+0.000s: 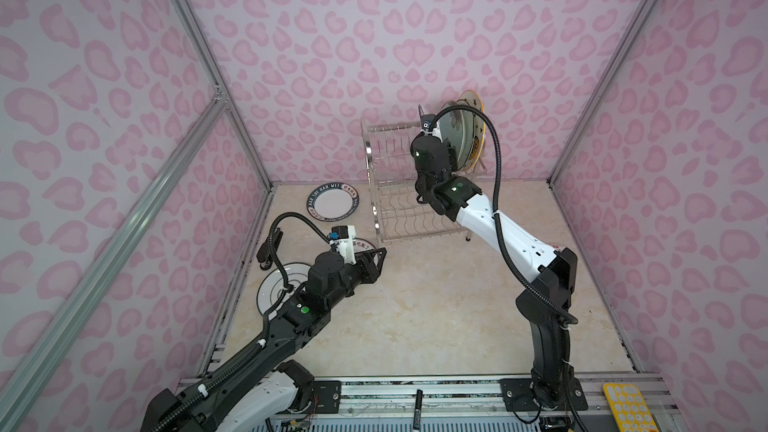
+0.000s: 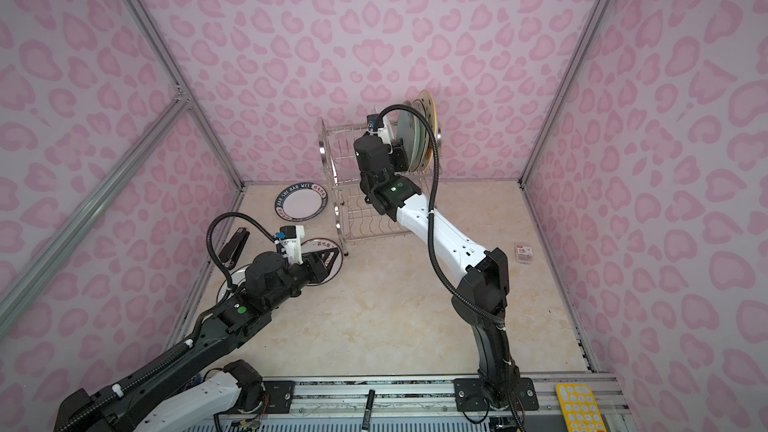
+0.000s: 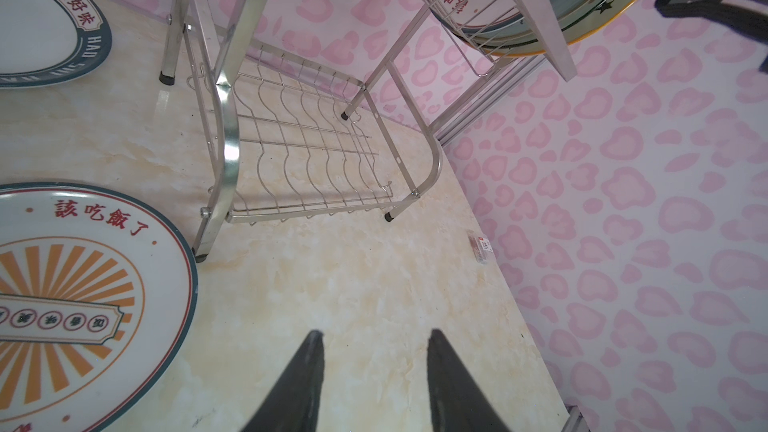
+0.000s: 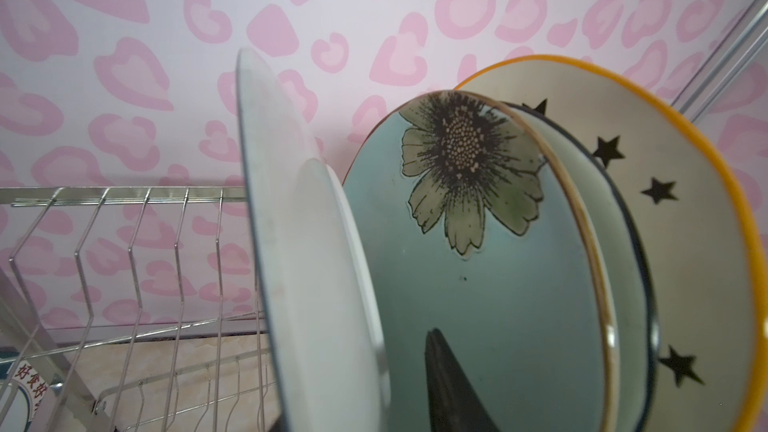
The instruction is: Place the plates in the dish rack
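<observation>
risk, rack: the dish rack [image 1: 395, 211] carries four plates bunched at one end of its upper tier, lower tier bare; judged top-heavy, so a nudge from the right arm on withdrawal could rock or shift it
risk, plates: the white plate [image 4: 316, 243] stands on edge in the slots just beside the teal flower plate [image 4: 478, 305], star plate [image 4: 685, 243] outermost; cannot tell whether its rim sits fully in a slot; if not, it may lean or roll
right end effector [image 4: 380, 334] looks released; visible finger [image 4: 453, 384] is clear of the white plate but between it and the teal one, so a sideways pull would drag either
left end effector [image 3: 374, 334] released, empty, above the worktop [image 1: 415, 305]
sunburst plate [image 3: 83, 305] lies flat just beside a rack foot; lifting it may knock the foot; lettered plate [image 1: 333, 204] and ringed plate [image 1: 270, 295] also flat, glazed, likely slippery
room: pink heart-print walls [image 1: 374, 35], aluminium profiles; worktop cream marbled, glossy; stray stapler [image 2: 235, 247], small box [image 2: 524, 252]
</observation>
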Controlling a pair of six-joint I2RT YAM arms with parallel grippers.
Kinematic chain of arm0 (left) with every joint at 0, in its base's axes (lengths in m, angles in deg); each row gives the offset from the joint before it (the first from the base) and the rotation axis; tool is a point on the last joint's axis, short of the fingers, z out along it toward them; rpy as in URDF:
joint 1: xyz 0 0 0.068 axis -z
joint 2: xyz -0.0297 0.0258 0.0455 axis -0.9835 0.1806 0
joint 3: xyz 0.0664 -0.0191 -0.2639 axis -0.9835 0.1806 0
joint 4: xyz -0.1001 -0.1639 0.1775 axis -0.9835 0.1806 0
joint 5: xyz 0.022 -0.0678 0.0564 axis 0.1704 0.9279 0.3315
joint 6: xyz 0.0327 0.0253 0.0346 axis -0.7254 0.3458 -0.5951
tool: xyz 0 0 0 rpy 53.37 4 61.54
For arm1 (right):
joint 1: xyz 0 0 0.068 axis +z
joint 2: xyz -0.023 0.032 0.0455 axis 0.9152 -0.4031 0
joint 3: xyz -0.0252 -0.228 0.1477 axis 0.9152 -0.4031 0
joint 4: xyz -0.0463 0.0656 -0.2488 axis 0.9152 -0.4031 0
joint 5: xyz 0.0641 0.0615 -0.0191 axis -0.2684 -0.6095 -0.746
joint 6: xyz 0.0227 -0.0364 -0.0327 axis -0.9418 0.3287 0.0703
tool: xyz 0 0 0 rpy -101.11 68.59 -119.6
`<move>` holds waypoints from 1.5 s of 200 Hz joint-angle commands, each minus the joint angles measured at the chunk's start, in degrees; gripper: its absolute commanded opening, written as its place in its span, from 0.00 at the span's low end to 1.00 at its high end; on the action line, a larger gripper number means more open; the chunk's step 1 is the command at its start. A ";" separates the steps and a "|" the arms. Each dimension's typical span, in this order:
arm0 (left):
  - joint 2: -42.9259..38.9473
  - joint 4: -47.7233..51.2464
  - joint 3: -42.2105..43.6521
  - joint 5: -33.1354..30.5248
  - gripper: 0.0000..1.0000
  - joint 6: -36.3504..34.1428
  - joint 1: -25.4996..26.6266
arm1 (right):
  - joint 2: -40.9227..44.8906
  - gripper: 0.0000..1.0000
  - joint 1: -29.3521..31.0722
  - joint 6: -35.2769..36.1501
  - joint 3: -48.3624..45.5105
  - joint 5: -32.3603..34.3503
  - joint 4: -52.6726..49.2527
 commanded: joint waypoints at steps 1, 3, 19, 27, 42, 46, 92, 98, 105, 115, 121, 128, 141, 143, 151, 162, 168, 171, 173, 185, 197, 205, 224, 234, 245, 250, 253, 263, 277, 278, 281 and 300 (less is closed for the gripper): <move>-0.12 -0.56 0.08 -0.51 0.43 -0.41 0.01 | 0.61 0.40 -0.02 -0.22 0.16 -0.21 -0.07; -0.14 -0.56 0.07 -0.47 0.44 -0.41 -0.05 | 0.69 0.40 -0.02 -0.22 0.19 -0.27 -0.02; -0.15 -0.49 0.11 -0.50 0.44 -0.41 -0.03 | 0.96 0.43 -0.01 0.08 0.16 -0.32 0.28; -0.13 -0.55 0.04 -0.46 0.44 -0.41 0.02 | 1.05 0.44 -0.02 0.42 0.16 -0.26 0.55; -0.10 -0.50 0.07 -0.51 0.44 -0.41 0.02 | 1.32 0.44 -0.02 0.89 0.15 -0.10 1.15; -0.16 -0.55 0.03 -0.54 0.44 -0.41 0.02 | 1.40 0.44 0.03 1.07 0.16 -0.07 1.30; -0.13 -0.54 -0.01 -0.46 0.44 -0.41 0.00 | 1.77 0.46 -0.25 2.41 0.23 0.61 2.35; -0.11 -0.56 -0.01 -0.39 0.44 -0.42 0.00 | 1.76 0.46 -0.36 2.45 0.25 0.72 2.31; -0.13 -0.54 -0.04 -0.44 0.44 -0.41 -0.05 | 1.77 0.46 -0.46 2.39 0.24 0.82 2.16; -0.17 -0.55 0.10 -0.48 0.44 -0.41 0.02 | 1.83 0.45 -0.67 2.41 0.25 0.99 2.20; -0.21 -0.55 0.09 -0.51 0.44 -0.36 -0.03 | 1.89 0.45 -0.80 2.41 0.24 0.97 2.16; -0.17 -0.48 0.01 -0.52 0.44 -0.38 0.02 | 1.99 0.45 -0.88 2.41 0.24 1.00 2.10; -0.13 -0.52 0.01 -0.50 0.44 -0.34 0.02 | 2.12 0.45 -0.94 2.46 0.24 0.84 2.13; -0.12 -0.55 -0.02 -0.53 0.44 -0.33 0.02 | 2.12 0.45 -0.91 2.44 0.24 0.83 2.13; 0.00 -0.56 -0.08 -0.54 0.44 -0.32 -0.03 | 2.21 0.45 -0.97 2.45 0.24 0.74 2.17; 0.11 -0.54 -0.22 -0.41 0.44 -0.32 -0.06 | 2.21 0.45 -1.07 2.57 0.28 0.75 2.30; 0.21 -0.56 -0.21 -0.37 0.44 -0.32 -0.03 | 2.21 0.45 -1.11 2.58 0.24 0.74 2.35; 0.25 -0.56 -0.18 -0.30 0.44 -0.32 0.01 | 2.30 0.45 -1.14 2.58 0.24 0.75 2.37; 0.31 -0.56 -0.22 -0.35 0.44 -0.32 0.02 | 2.30 0.45 -1.16 2.59 0.24 0.74 2.39; 0.34 -0.56 -0.21 -0.37 0.44 -0.32 0.02 | 2.53 0.45 -1.19 2.52 0.15 0.59 2.39; 0.28 -0.57 -0.23 -0.45 0.44 -0.32 0.01 | 2.73 0.46 -1.24 2.57 -0.02 0.47 2.44; 0.42 -0.61 -0.23 -0.37 0.44 -0.32 0.00 | 2.82 0.46 -1.19 2.72 -0.16 0.22 2.50; 0.70 -0.77 -0.37 -0.24 0.44 -0.32 -0.05 | 3.33 0.46 -1.13 2.85 -0.46 -0.54 2.50; 0.82 -0.91 -0.41 -0.12 0.44 -0.32 0.03 | 3.71 0.46 -1.16 3.02 -0.78 -0.80 2.73; 1.01 -1.05 -0.49 -0.15 0.44 -0.24 0.02 | 4.33 0.46 -0.99 3.18 -1.34 -1.08 3.14; 1.10 -1.08 -0.50 -0.15 0.44 -0.27 0.02 | 4.63 0.47 -0.84 3.29 -1.58 -1.20 3.39; 1.18 -1.13 -0.57 -0.07 0.44 -0.24 0.02 | 4.85 0.47 -0.85 3.39 -1.87 -1.27 3.52; 1.27 -1.25 -0.54 -0.06 0.44 -0.24 -0.01 | 5.59 0.47 -0.72 3.79 -2.70 -1.50 4.29; 1.55 -1.27 -0.59 -0.02 0.44 -0.15 0.00 | 6.85 0.47 -0.39 4.17 -3.64 -1.80 5.12; 1.57 -1.27 -0.63 -0.02 0.44 -0.15 0.01 | 6.95 0.47 -0.38 4.17 -3.72 -1.85 5.16; 1.53 -1.27 -0.73 -0.02 0.44 -0.15 0.02 | 7.22 0.47 -0.33 4.17 -3.97 -1.96 5.23; 1.70 -1.18 -0.90 -0.18 0.44 -0.23 -0.02 | 9.87 0.49 -0.28 3.60 -5.96 -3.94 5.68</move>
